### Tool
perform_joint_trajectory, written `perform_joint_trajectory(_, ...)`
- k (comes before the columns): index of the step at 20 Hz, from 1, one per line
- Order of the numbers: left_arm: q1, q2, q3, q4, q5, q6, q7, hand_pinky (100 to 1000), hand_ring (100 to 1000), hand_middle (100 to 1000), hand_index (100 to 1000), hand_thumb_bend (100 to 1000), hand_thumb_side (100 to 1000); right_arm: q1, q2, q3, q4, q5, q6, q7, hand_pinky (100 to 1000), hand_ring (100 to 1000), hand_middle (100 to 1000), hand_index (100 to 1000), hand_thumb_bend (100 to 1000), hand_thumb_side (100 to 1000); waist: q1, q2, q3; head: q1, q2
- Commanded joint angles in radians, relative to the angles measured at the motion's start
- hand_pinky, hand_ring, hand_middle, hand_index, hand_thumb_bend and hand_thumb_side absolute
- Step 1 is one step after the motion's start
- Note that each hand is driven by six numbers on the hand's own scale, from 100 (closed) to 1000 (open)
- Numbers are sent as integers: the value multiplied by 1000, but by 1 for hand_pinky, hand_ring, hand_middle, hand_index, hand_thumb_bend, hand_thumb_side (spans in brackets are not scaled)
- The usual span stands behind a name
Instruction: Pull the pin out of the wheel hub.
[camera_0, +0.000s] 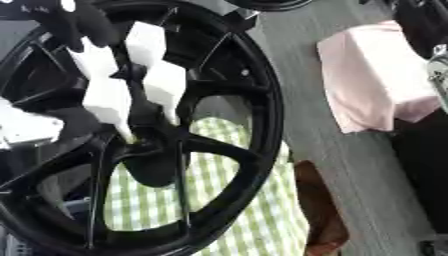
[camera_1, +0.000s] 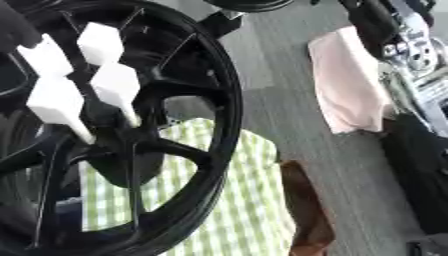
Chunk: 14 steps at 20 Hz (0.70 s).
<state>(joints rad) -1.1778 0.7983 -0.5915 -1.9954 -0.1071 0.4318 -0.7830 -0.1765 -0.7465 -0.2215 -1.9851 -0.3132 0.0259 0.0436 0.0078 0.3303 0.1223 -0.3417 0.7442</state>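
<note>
A black spoked wheel hub fills the left of both views, tilted toward me. Several white hexagonal pins stick out of its centre, among them one at the upper right, one lower down and one at the upper left. My left hand is black and white, comes in at the top left and covers the top end of the upper-left pin; its grip is hidden. My right arm, black with silver joints, hangs at the upper right, away from the wheel.
A green-and-white checked cloth lies under the wheel, with a brown object beside it. A pink cloth lies on the grey floor to the right. A white part of my left hand shows at the left edge.
</note>
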Motion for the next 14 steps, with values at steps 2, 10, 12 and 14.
perform_joint_trajectory(2, -1, 6, -1, -5, -35, 78, -85, 853, 778, 767, 859, 409, 428, -13, -25, -8, -15, 1, -3, 4, 939, 938, 390, 627, 100, 709, -4, -13, -5, 6, -17)
perform_joint_trajectory(10, 22, 3, -12, 3, -65, 93, -94, 848, 773, 761, 845, 411, 435, -17, -20, -7, -15, 3, -3, 7, 939, 939, 390, 627, 100, 711, -9, -3, -10, 14, -20)
perform_joint_trajectory(12, 24, 0, -15, 7, -68, 96, -93, 849, 774, 762, 847, 410, 435, -18, -19, -6, -15, 3, -2, 8, 939, 939, 389, 627, 100, 712, -10, 0, -10, 15, -19)
perform_joint_trajectory(14, 24, -3, -18, 11, -74, 96, -91, 849, 775, 763, 846, 412, 430, -19, -18, -6, -15, 4, -1, 10, 939, 939, 389, 627, 100, 713, -10, 3, -10, 16, -18)
